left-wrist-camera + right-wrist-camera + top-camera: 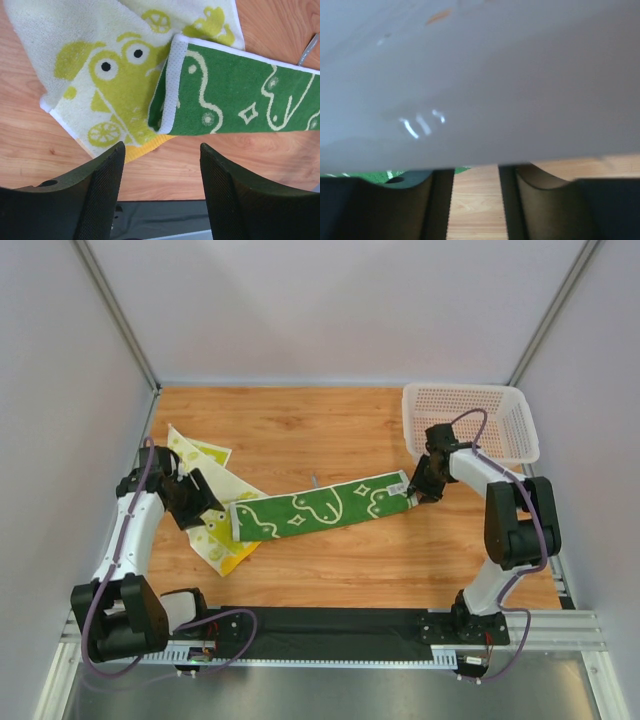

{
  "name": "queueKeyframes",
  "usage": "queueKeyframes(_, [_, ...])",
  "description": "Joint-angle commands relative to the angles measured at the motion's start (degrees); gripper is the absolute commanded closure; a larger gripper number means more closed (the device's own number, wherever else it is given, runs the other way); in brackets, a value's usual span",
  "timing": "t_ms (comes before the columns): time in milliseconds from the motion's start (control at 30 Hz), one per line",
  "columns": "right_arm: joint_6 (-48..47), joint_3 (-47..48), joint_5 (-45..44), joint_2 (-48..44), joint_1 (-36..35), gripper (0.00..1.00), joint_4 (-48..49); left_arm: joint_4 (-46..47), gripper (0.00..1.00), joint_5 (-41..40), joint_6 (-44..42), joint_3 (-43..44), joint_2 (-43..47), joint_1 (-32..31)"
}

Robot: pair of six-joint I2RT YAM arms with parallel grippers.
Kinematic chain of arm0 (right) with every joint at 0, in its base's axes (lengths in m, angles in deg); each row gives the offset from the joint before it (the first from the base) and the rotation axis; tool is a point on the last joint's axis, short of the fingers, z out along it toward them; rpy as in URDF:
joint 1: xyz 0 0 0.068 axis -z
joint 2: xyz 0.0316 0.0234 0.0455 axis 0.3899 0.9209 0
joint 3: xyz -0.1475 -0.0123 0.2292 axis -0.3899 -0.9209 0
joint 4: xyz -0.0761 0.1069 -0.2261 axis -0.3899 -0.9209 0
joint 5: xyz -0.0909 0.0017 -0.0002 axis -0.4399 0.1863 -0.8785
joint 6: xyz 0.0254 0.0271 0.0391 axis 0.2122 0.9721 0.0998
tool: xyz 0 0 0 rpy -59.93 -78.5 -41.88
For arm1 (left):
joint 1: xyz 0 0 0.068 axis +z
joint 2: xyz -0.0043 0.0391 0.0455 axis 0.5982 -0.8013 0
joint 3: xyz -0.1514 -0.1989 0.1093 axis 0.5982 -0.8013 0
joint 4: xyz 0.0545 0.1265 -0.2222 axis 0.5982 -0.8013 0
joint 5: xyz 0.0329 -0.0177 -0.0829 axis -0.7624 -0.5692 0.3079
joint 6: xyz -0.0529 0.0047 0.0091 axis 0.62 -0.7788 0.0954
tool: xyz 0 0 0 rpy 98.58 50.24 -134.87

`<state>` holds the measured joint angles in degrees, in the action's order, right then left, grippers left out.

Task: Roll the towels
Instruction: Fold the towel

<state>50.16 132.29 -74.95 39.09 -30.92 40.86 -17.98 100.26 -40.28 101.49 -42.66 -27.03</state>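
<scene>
The dark green towel (320, 505) with white line drawings lies stretched out flat across the middle of the table. Its left end overlaps the cream-yellow towel (205, 490), which lies crumpled at the left. In the left wrist view the green towel's (235, 95) folded end rests on the cream-yellow towel (110, 65). My left gripper (161, 150) is open and empty, close to that overlap (195, 502). My right gripper (422, 485) is at the green towel's right end. Its jaws (476, 200) stand a little apart with the towel's corner between them.
A white perforated basket (470, 420) stands at the back right, just behind my right arm. A small grey metal piece (315, 480) lies behind the green towel. The black base rail (330, 625) runs along the near edge. Grey walls close in the sides.
</scene>
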Motion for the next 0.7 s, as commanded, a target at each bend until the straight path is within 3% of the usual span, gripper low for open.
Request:
queueKeyframes(0, [0.29, -0.77, -0.79, 0.25, -0.03, 0.64, 2.12, 1.79, 0.32, 1.3, -1.49, 0.48, 1.02, -0.22])
queueKeyframes(67, [0.64, -2.09, -0.87, -0.1, -0.12, 0.81, 2.73, 2.31, 0.32, 1.48, -1.58, 0.39, 1.28, -0.22])
queueKeyframes(167, [1.08, -4.81, 0.17, -1.06, -0.29, 0.97, 3.35, 2.58, 0.32, 1.92, -1.75, 0.39, 1.37, -0.22])
queueKeyframes(300, [1.61, -9.64, 1.93, -5.54, -2.05, 1.0, 2.65, 2.58, 0.33, 2.45, -2.19, 0.39, 1.46, -0.22])
queueKeyframes(433, [3.98, -17.37, 3.96, -17.11, -6.08, 1.0, 0.46, 2.67, 0.33, 1.92, -2.1, 0.39, 1.98, -0.22])
queueKeyframes(500, [5.65, -18.88, 4.05, -21.26, -7.67, 0.91, -0.78, 2.58, 0.33, 1.13, -1.84, 0.3, 2.25, -0.22])
queueKeyframes(533, [6.09, -19.84, 3.96, -24.68, -8.29, 0.66, -1.91, 2.67, 0.33, 0.78, -1.84, 0.3, 2.42, -0.22])
queueKeyframes(667, [5.22, -17.49, -0.76, -29.1, -8.38, 0.32, -5.26, 2.4, 0.34, 0.34, -1.66, 0.39, 2.6, -0.22])
